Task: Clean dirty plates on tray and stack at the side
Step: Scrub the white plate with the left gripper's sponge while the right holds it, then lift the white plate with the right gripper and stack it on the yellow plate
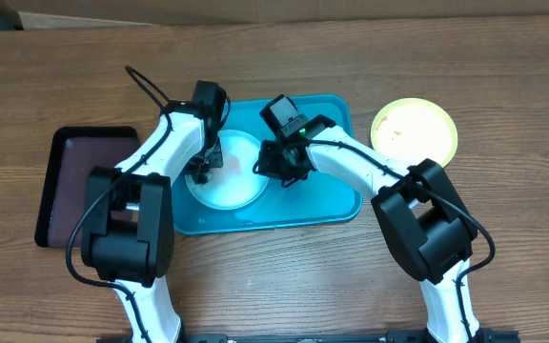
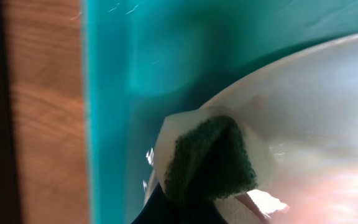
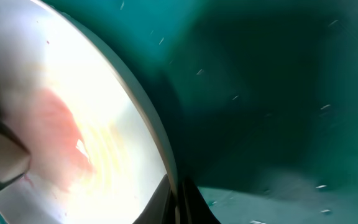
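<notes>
Left gripper (image 1: 203, 172): jaws hidden beneath its own body overhead.
Right gripper (image 1: 284, 174): closure indeterminable; fingertips cropped at 6 o'clock.
White plate (image 1: 233, 188): rim at 9 and 3 o'clock lay under the grippers.
Sponge (image 2: 209, 158): blurred; pinched end cut off at 6 o'clock.
Black tray (image 1: 65, 181): 3 o'clock edge under the left arm (image 1: 130, 214).

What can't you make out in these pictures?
1. Right gripper: open or shut on the white round plastic plate rim? Tiny overhead; blurred, cut off at the bottom edge in the right wrist view.
2. Plate under the green-and-white sponge held by the left gripper: covered in the left wrist view, behind the left arm overhead.
3. Pinkish smear outline: lost in glare, right wrist view.
</notes>
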Available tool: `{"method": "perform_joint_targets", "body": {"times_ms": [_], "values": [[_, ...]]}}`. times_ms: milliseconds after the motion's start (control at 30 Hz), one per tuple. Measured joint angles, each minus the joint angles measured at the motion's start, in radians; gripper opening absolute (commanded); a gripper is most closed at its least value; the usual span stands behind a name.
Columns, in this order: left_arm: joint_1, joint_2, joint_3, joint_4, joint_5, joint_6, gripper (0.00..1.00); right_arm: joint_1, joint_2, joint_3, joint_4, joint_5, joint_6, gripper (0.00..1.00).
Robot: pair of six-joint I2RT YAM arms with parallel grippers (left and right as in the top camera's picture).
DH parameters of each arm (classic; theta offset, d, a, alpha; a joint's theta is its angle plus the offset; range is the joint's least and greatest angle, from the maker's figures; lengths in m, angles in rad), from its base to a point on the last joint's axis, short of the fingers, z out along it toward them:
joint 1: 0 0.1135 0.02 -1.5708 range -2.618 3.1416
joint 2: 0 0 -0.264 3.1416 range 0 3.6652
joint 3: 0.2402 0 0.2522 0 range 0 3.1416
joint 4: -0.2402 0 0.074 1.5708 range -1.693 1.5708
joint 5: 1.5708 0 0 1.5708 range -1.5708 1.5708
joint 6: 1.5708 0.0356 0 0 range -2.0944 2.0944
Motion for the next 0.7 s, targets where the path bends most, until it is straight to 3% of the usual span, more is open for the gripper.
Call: {"method": "perform_joint_targets", "body": {"times_ms": [367,567,700], "values": [[0.032,0.008,0.389,-0.418,-0.195,-0.184,0.04,-0.021,0.000,0.000,-0.016,0.024,-0.026,0.04],[0.090,-0.094,0.460,-0.495,-0.178,-0.264,0.04,-0.021,0.000,0.002,-0.018,0.027,-0.063,0.04],[0.231,-0.169,0.470,-0.547,-0.105,-0.279,0.05,-0.021,0.000,0.023,-0.061,0.042,-0.101,0.04]]}}
